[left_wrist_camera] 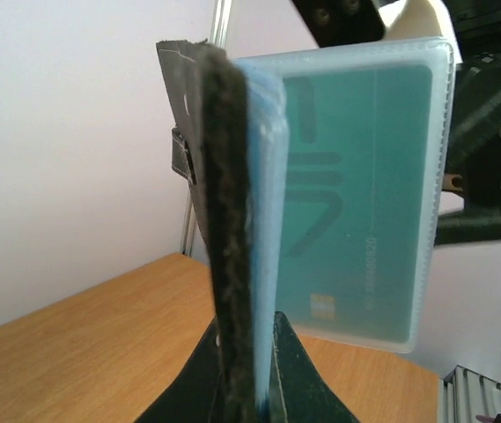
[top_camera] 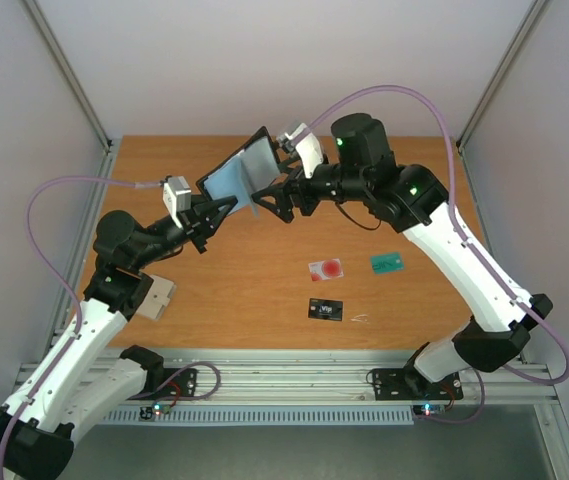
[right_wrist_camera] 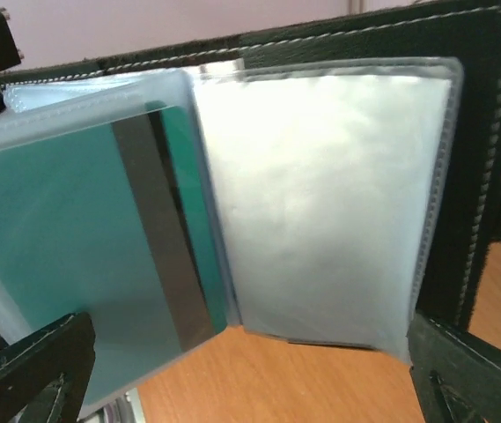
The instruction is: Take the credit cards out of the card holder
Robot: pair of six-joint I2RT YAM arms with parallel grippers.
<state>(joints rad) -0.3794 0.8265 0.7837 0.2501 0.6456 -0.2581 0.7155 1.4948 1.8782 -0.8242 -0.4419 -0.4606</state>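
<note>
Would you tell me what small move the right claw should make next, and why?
Probably close the open right claw on the teal-green plastic card, which sits sleeved in the black folding card holder that the left claw clamps.

We see the black card holder (top_camera: 239, 178) open at upper centre, a teal card (right_wrist_camera: 74, 282) sleeved inside. The red-spotted white card (top_camera: 326, 268), second teal card (top_camera: 388, 262) and black card (top_camera: 325, 310) lie flat, lower centre-right.
</note>
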